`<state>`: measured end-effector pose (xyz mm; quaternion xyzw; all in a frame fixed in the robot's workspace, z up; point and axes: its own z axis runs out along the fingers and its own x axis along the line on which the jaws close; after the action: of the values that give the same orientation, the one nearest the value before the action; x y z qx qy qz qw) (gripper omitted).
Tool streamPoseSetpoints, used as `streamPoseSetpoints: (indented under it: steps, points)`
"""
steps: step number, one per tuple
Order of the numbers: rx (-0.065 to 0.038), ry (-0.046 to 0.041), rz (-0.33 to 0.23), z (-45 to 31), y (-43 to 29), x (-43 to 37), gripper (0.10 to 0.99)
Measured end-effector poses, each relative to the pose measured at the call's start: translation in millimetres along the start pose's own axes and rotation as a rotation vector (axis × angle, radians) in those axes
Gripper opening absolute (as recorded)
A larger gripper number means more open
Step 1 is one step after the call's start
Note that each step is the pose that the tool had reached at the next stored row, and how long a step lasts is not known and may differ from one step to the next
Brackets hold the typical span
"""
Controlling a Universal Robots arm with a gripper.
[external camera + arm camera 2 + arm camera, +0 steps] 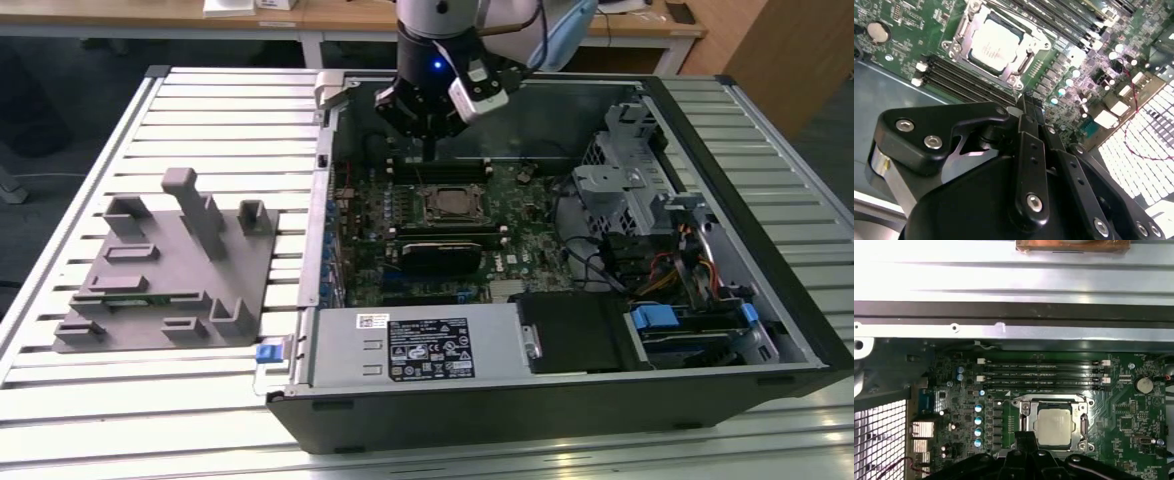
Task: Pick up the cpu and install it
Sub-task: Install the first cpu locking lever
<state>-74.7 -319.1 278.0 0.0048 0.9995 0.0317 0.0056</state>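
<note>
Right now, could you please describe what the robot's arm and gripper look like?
The arm is white and grey, with a lit blue light, a small white box and a cable at its wrist. The gripper is matte black, built of rounded linkage plates joined with silver screws, its fingers slim and narrow.

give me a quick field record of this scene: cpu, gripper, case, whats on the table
cpu: small square silvery-white metal chip lying in the motherboard socket
gripper: black gripper, shut, empty, above the board beside the memory slots
case: open black computer case, motherboard facing up
table: grey plastic fixture at the exterior view's left
task state: cpu sits in socket
</note>
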Motion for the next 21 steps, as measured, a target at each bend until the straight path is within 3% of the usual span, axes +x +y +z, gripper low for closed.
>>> streamPoseSetpoints:
  steps: [5,11,21]
  points:
    - [0.000,0.0001,0.000,0.6,0.6,7.9,0.106]
    - [0.000,-0.0002,0.000,3.3,4.5,13.4,0.106]
    - [0.000,-0.0003,0.000,6.2,4.5,22.4,0.106]
